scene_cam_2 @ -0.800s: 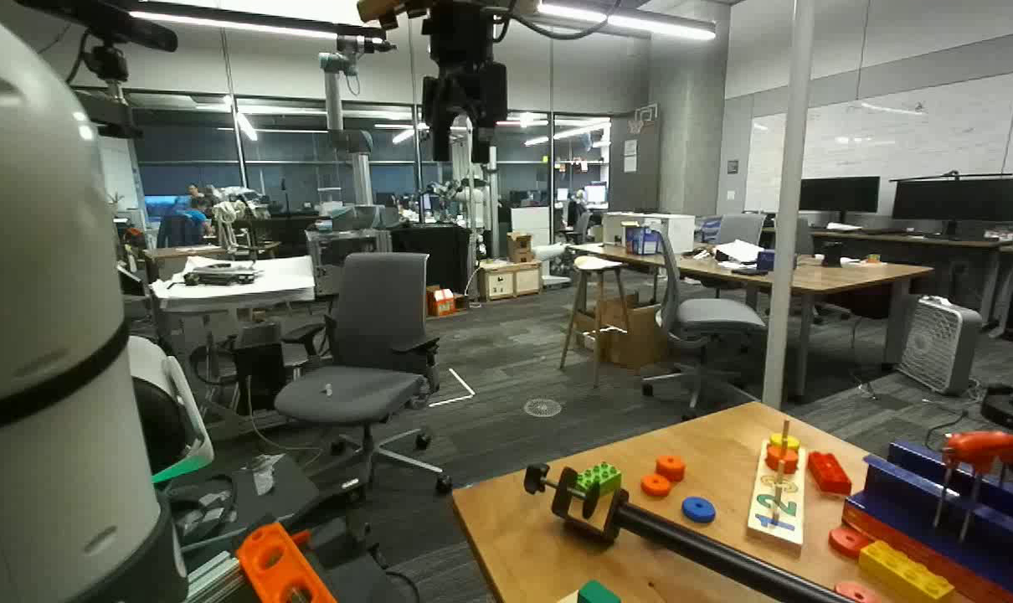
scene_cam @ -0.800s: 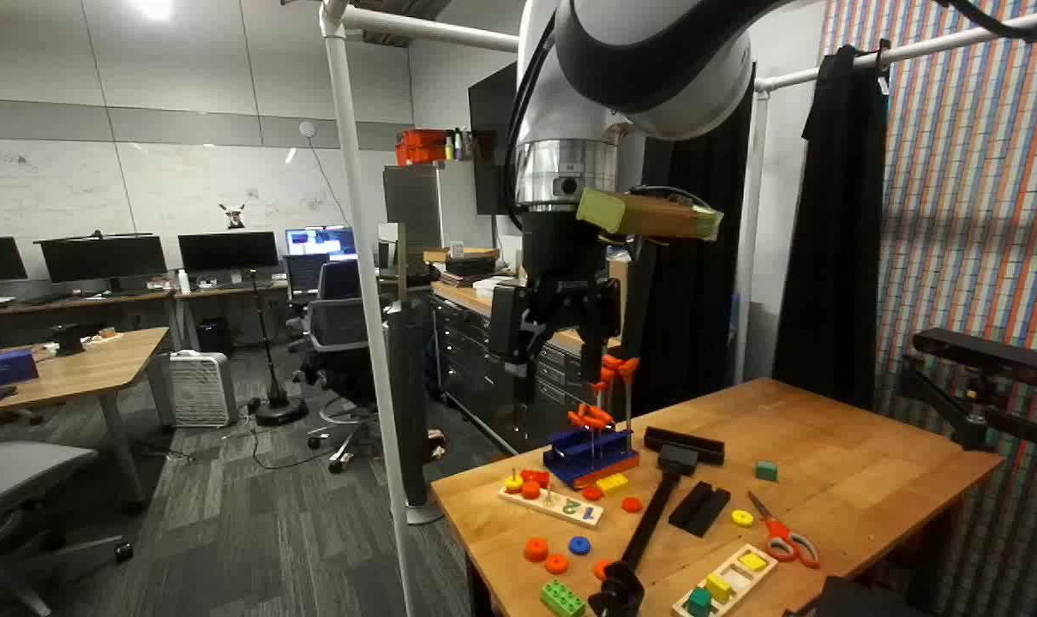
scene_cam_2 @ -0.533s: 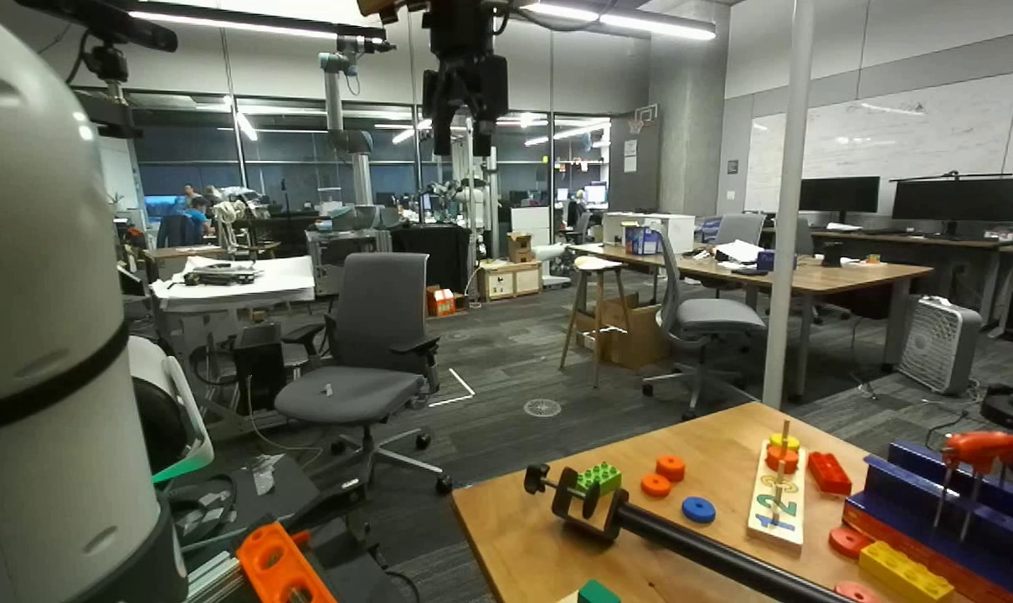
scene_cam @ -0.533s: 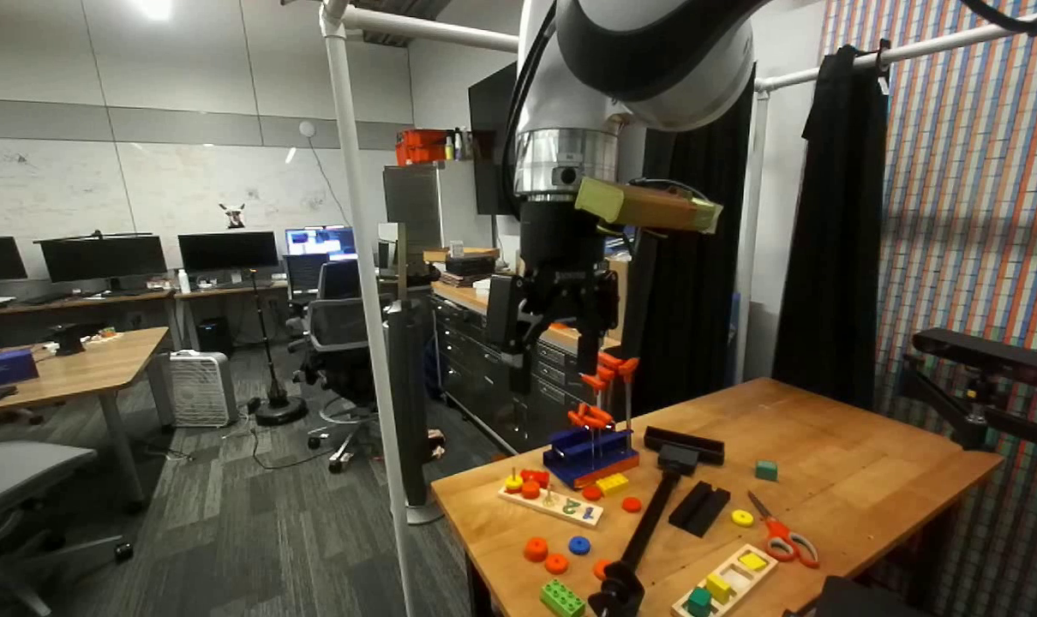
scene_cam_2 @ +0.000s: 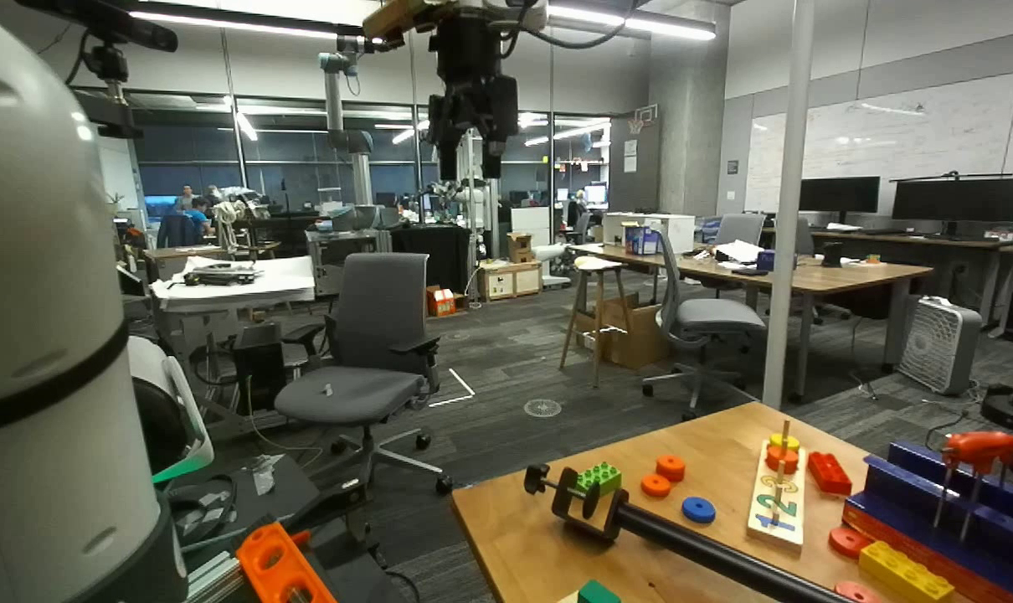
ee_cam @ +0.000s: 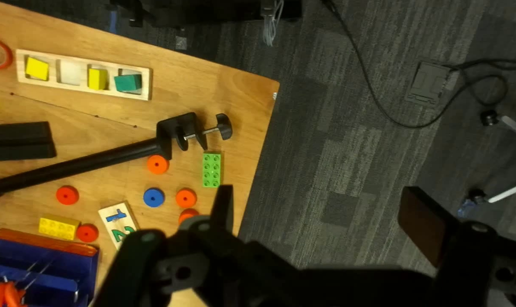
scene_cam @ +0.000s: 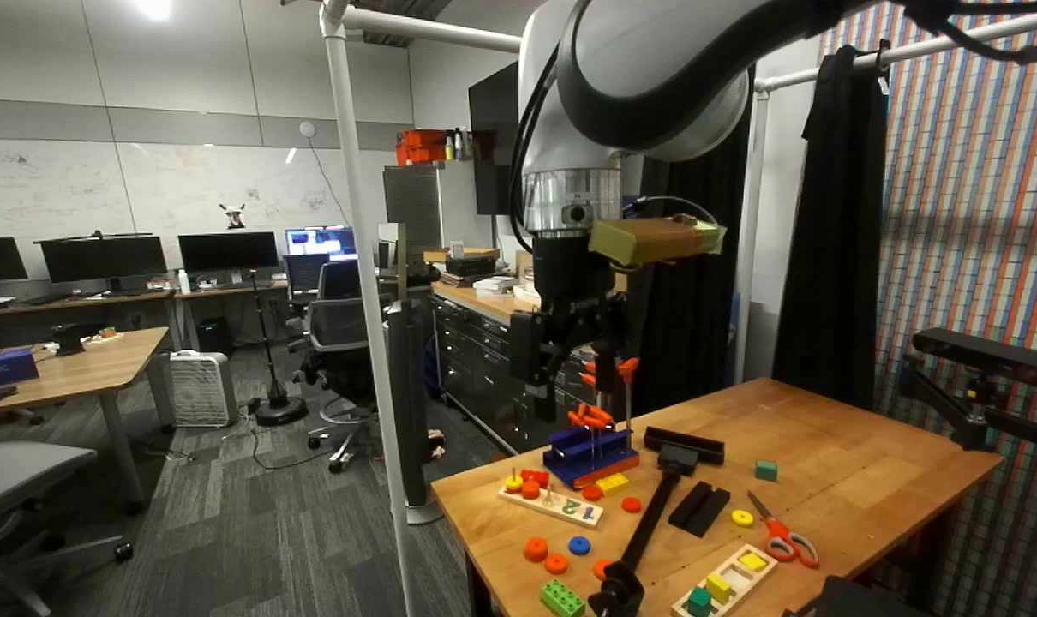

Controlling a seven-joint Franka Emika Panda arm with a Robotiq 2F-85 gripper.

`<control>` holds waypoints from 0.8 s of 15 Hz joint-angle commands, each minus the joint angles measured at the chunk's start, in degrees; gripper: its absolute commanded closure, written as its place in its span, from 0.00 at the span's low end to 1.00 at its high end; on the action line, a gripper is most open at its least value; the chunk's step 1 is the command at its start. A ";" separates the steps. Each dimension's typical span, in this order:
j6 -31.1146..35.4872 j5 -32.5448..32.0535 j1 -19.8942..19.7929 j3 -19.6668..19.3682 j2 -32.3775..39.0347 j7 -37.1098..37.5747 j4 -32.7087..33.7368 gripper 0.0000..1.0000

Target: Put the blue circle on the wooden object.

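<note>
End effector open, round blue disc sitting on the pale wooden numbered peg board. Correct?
Not quite: the round blue disc lies on the brown wooden table, beside and apart from the pale wooden numbered peg board; both exterior views show it. The end effector is open, as you say.

In both exterior views we see a glossy white whiteboard (scene_cam: 193, 188) and a white square box fan (scene_cam: 200, 390) standing on dark grey patterned carpet (scene_cam: 261, 531). In an exterior view we find long black curtains (scene_cam: 836, 240) hanging beside a striped multicoloured wall (scene_cam: 973, 283). In an exterior view we note wide glass windows (scene_cam_2: 285, 146), a round grey column (scene_cam_2: 688, 126), 2 wide black monitors (scene_cam_2: 957, 199) and white ceiling lights (scene_cam_2: 674, 28).
</note>
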 commanded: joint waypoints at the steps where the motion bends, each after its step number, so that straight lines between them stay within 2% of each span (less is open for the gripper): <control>1: 5.67 -4.02 -1.06 -1.54 0.49 -4.03 -4.69 0.00; 8: 29.38 -7.17 -5.20 -9.05 3.31 -12.77 -15.99 0.00; 12: 36.99 -7.13 -8.69 -13.12 11.28 -15.52 -15.36 0.00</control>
